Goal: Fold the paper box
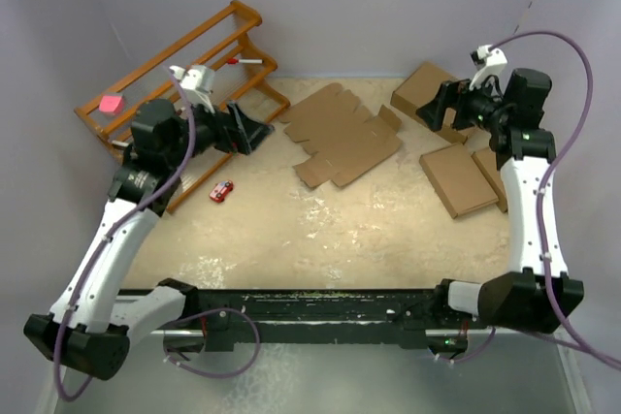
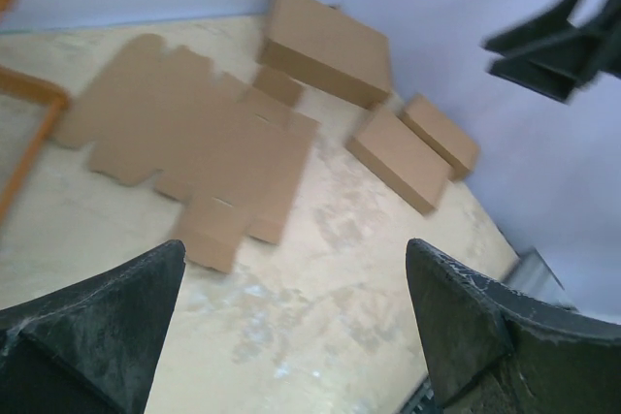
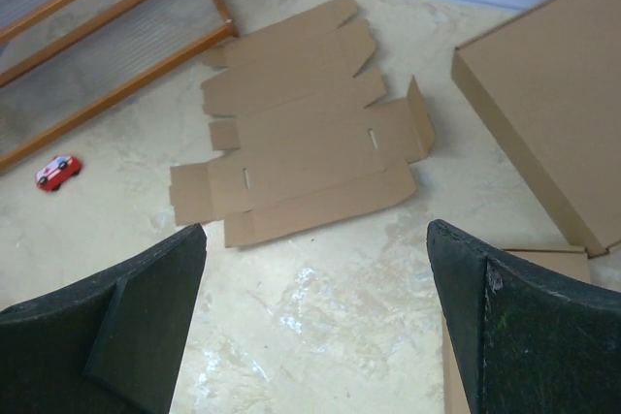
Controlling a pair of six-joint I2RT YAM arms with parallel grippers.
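red toy car (image 1: pixel 221 191) sits near-left on the table (image 1: pixel 320 239) | left gripper (image 1: pixel 254 131) spread wide, holding nothing | right gripper (image 1: pixel 434 109) same deal, wide and empty, far right | paper box (image 1: pixel 340 135) lies flat and unfolded, middle-far, between both grippers, touching neither

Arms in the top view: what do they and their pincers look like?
The left arm and right arm have white links with black joints and bases. A purple cable loops along each to a white wrist camera. The left pincer and right pincer are black, with broad wedge-shaped fingers.
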